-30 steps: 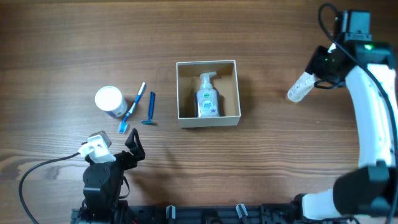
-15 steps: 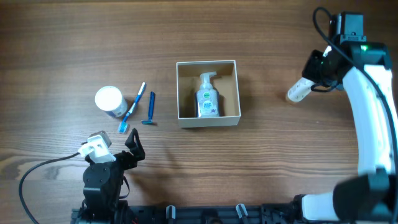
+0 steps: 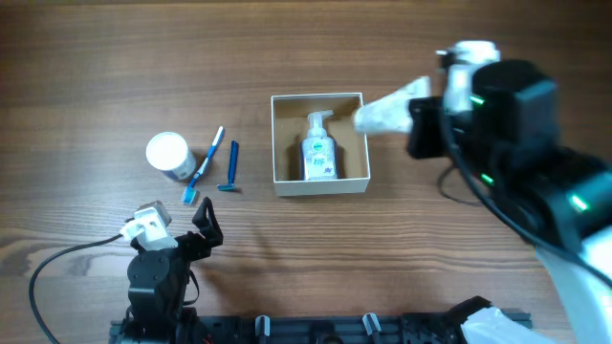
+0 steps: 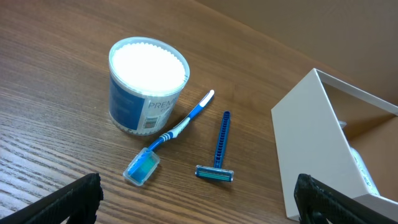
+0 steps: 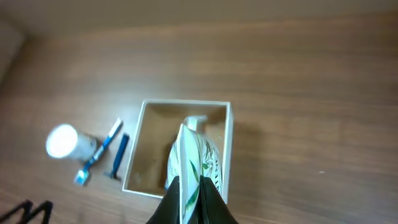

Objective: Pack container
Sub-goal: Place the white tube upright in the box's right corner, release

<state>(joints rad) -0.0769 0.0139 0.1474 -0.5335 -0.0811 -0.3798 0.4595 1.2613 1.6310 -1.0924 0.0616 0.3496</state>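
The container (image 3: 319, 187) is a small white box with a tan inside, at the table's middle. A white pump bottle (image 3: 318, 153) lies inside it. My right gripper (image 3: 416, 119) is shut on a white tube with green print (image 3: 387, 110) and holds it above the container's right rim. In the right wrist view the tube (image 5: 193, 162) points from my right gripper (image 5: 193, 199) down over the container (image 5: 186, 104). My left gripper (image 3: 203, 225) is open and empty at the front left. In the left wrist view it (image 4: 199, 199) is well short of the razor (image 4: 219, 146).
A round cotton-swab tub (image 3: 168, 154) stands left of the container. A blue toothbrush (image 3: 206, 164) and a blue razor (image 3: 230, 167) lie between them. The left wrist view shows the tub (image 4: 148, 84), toothbrush (image 4: 177, 130) and the container's white wall (image 4: 308, 143).
My right arm has swung left from the far right side of the table to the container's right rim, carrying the white tube. The left arm has not moved.
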